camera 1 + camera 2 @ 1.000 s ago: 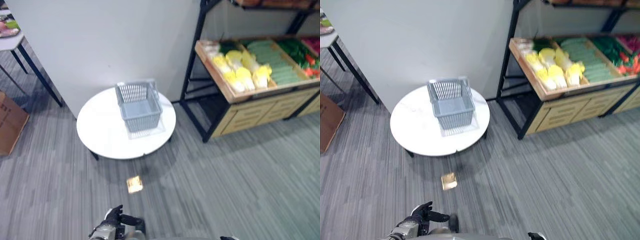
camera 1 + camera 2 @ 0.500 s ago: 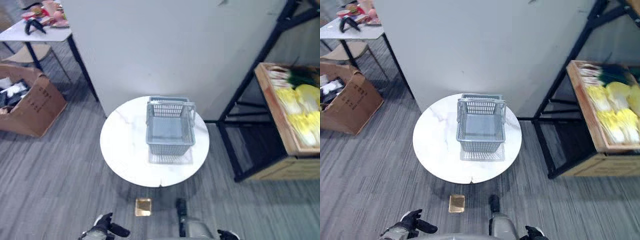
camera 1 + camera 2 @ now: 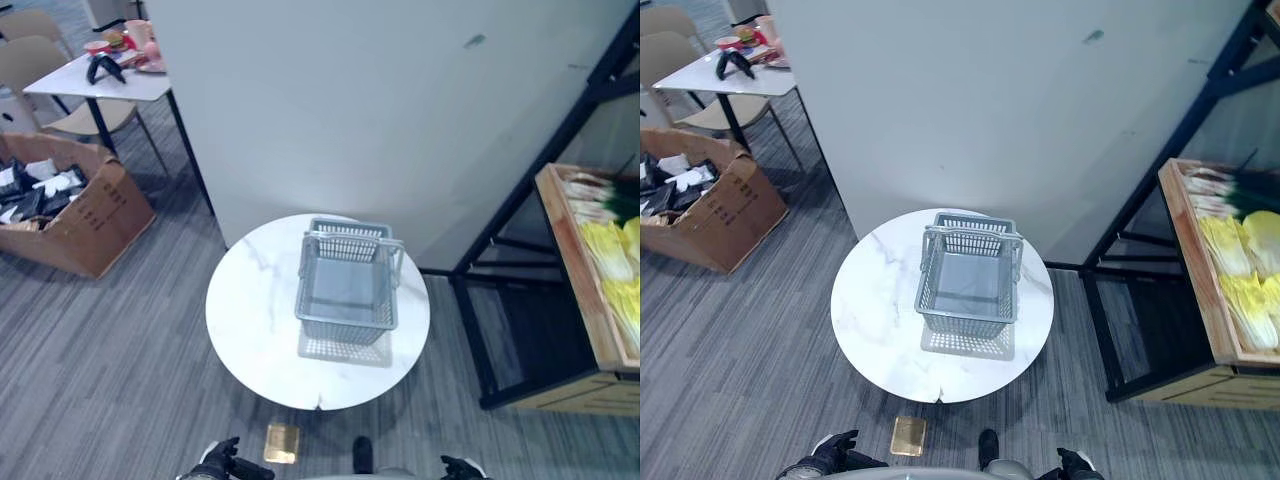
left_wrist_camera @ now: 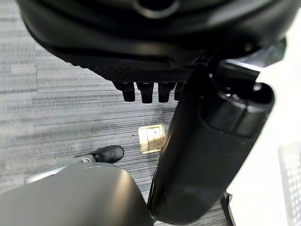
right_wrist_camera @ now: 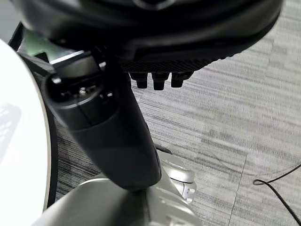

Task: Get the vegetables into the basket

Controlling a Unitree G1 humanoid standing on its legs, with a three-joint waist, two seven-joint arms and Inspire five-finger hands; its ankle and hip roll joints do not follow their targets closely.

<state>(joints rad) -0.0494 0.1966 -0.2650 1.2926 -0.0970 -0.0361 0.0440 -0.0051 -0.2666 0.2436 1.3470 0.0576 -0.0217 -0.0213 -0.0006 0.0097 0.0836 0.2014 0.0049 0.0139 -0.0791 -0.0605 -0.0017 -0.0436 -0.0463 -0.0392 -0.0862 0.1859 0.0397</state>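
Left eye view: grey basket [image 3: 347,288], empty, mid-frame on round white table [image 3: 250,320] — yellow vegetables [image 3: 612,265] in wooden crate [image 3: 575,262], right edge. Left hand [image 3: 222,462] and right hand [image 3: 458,467], bottom edge, fingers relaxed, holding nothing. Cardboard box [image 3: 70,215], upper left.

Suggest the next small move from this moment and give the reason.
Probably stay facing the round white table and reach for the basket. The grey basket on the round white table looks empty, and both the left hand and right hand hang just above table height with relaxed fingers, holding nothing, so they are free to take the basket.
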